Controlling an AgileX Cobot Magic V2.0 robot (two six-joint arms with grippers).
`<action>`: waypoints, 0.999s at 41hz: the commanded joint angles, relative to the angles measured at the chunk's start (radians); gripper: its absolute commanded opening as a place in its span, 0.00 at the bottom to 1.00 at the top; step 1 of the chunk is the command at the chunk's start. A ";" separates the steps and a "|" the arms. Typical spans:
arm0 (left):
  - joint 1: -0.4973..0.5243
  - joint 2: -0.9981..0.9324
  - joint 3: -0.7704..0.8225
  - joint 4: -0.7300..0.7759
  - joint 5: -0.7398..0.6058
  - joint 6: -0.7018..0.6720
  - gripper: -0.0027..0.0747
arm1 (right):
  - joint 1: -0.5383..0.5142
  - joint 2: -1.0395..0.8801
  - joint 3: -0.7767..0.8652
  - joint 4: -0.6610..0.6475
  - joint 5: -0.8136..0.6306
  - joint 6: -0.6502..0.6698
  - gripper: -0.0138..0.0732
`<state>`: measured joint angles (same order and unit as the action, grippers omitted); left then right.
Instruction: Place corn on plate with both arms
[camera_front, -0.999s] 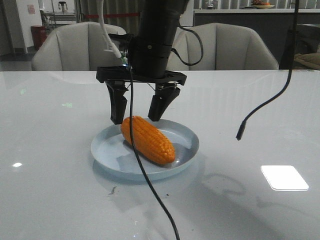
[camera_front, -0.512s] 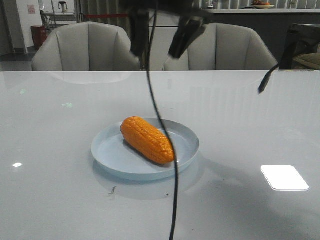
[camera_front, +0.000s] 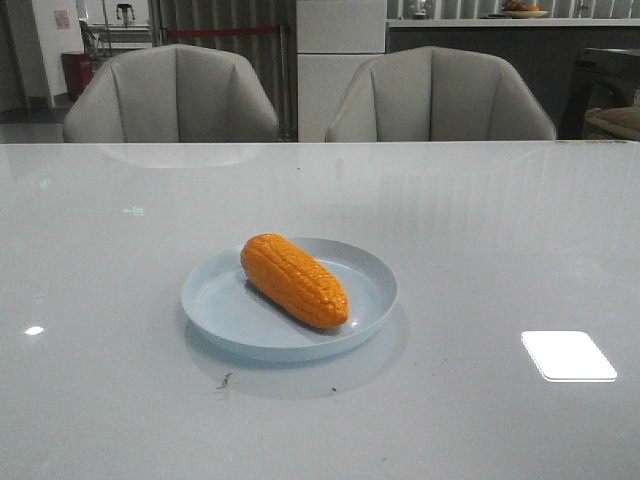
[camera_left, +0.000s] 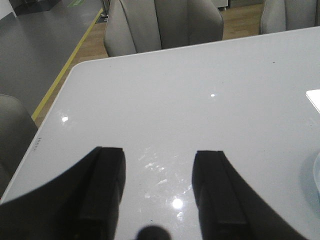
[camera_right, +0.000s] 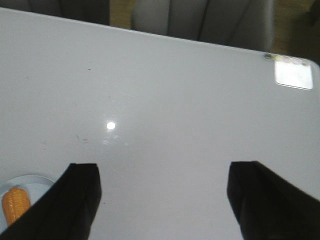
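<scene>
Gone from front view since 0.5 s ago: the black arm, its pincer and the hanging cable, which were up near the top edge then and right over the plate 1 s ago. Corn and plate haven't shifted.

Corn (camera_front: 294, 280) lies on its side inside the pale blue plate (camera_front: 212, 300), diagonal, one rounded end toward far-left rim, other end toward near-right, nothing touching it. Plate sits approx mid desk (camera_front: 500, 250), glossy white top w/ a bright light patch to the right of plate. Two grey chairs (camera_front: 170, 95) behind far desk edge.

L wrist view: left pincer (camera_left: 159, 192) released, both dark fingers (camera_left: 105, 190) spread w/ bare desk showing between, holding nothing, up off the surface. Thin sliver of plate rim at frame edge.

R wrist view: right pincer (camera_right: 162, 197) also released, fingers (camera_right: 80, 192) wide apart, nothing between them, high above desk. Corn (camera_right: 15, 204) on plate (camera_right: 37, 184) visible small just beside one finger, partly cut off by it. Light patch near desk corner.
</scene>
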<state>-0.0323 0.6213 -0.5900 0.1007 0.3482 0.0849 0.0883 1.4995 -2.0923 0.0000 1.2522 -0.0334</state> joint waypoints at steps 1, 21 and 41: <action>0.003 -0.002 -0.031 0.001 -0.100 -0.011 0.53 | -0.045 -0.144 0.120 -0.009 -0.004 -0.014 0.87; 0.003 -0.002 -0.031 0.001 -0.100 -0.011 0.53 | -0.064 -0.763 1.256 -0.057 -0.486 0.025 0.87; 0.003 -0.002 -0.024 0.001 -0.079 -0.011 0.28 | -0.064 -0.858 1.373 -0.057 -0.511 0.057 0.87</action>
<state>-0.0323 0.6213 -0.5883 0.1007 0.3394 0.0849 0.0298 0.6426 -0.6931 -0.0444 0.8160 0.0225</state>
